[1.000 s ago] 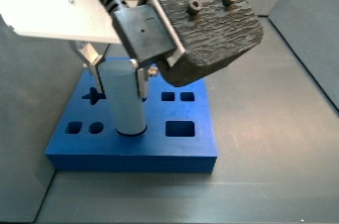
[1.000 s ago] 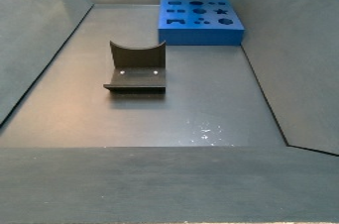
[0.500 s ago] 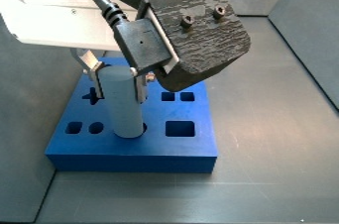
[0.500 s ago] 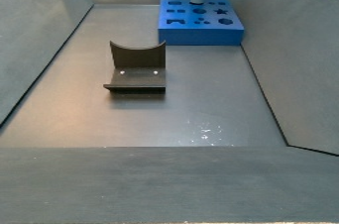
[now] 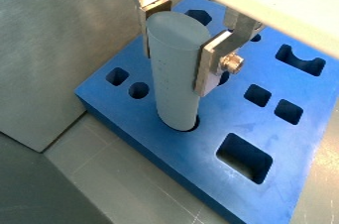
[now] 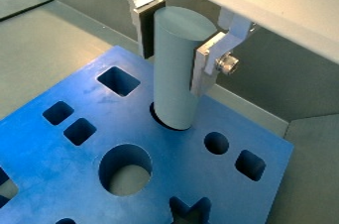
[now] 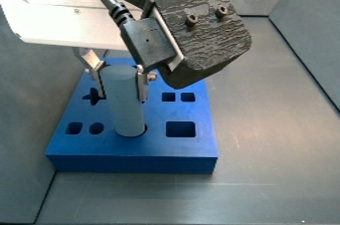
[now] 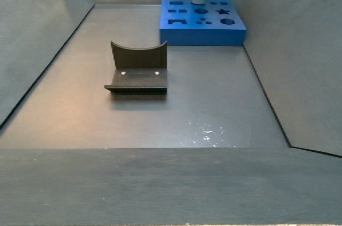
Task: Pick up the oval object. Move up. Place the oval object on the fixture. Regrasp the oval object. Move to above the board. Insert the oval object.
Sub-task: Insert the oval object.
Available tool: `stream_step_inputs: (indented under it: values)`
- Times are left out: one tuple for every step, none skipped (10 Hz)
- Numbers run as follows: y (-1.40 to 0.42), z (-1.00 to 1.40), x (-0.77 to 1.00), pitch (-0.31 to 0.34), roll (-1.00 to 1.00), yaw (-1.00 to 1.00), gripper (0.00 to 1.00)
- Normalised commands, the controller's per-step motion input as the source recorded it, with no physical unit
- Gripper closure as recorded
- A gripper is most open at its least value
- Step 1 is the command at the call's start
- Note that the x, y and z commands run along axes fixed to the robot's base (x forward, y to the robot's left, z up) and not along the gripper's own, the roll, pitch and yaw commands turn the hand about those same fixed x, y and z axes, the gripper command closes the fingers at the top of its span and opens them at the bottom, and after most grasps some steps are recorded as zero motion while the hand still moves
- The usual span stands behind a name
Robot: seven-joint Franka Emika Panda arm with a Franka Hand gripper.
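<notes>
The oval object [image 5: 179,69], a pale blue-grey peg, stands upright with its lower end at the mouth of a hole of the blue board [image 5: 146,134]. My gripper [image 5: 183,35] is shut on its upper part, one silver finger on each side. The other wrist view shows the same grip: gripper [image 6: 179,42], oval object [image 6: 172,89], board [image 6: 79,168]. In a side view the oval object [image 7: 126,100] rises from the board [image 7: 133,147] under the gripper [image 7: 122,68]. The dark fixture [image 8: 136,68] stands apart from the board [image 8: 203,32], on the floor.
The board has several dark cutouts, among them a square hole [image 5: 244,159] and a round hole [image 6: 129,171] near the peg. Grey walls [image 8: 54,60] enclose the floor. A black cable and a dark wrist mount [image 7: 200,30] hang over the board.
The wrist has shifted slightly since the oldest frames. The oval object stands at the same hole, still between the fingers.
</notes>
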Motion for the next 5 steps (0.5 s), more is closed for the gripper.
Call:
stream_step_inputs:
  values:
    - [0.03, -0.05, 0.0, -0.084, -0.01, 0.2, 1.0]
    - [0.0, -0.14, 0.0, -0.114, 0.0, 0.29, 1.0]
    - [0.0, -0.15, 0.0, -0.14, 0.0, 0.38, 1.0]
    - [0.0, -0.16, -0.03, -0.154, 0.0, 0.35, 1.0]
    - [-0.04, -0.04, 0.0, -0.116, 0.0, 0.24, 1.0]
